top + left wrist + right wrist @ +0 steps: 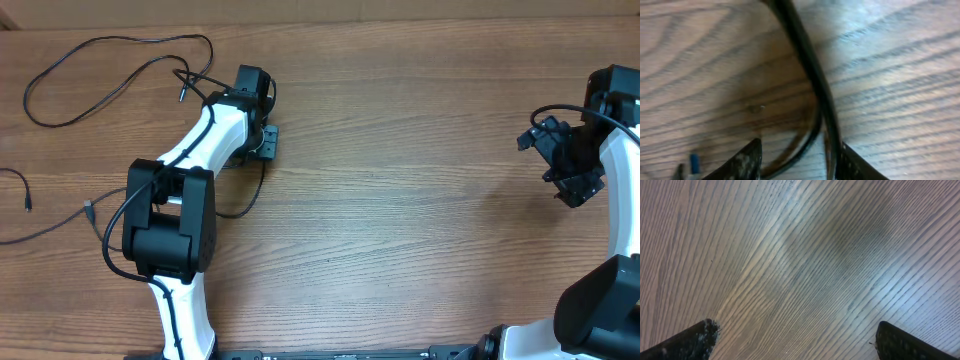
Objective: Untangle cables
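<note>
Thin black cables lie at the table's left. One cable makes a big loop (110, 45) at the far left and ends in a plug (183, 95). Two more plug ends lie at the left edge (27, 200) (88, 210). Another cable strand (255, 195) curves out from under my left gripper (268, 143). In the left wrist view this cable (810, 70) runs between the fingers of my left gripper (800, 162), close to the right finger. The fingers stand apart, low over the wood. My right gripper (575, 190) (795, 340) is wide open and empty over bare wood at the far right.
The wooden table (420, 200) fills the view. Thicker black wires run along my left arm (180, 200). A small blue bit (694, 162) shows at the lower left of the left wrist view.
</note>
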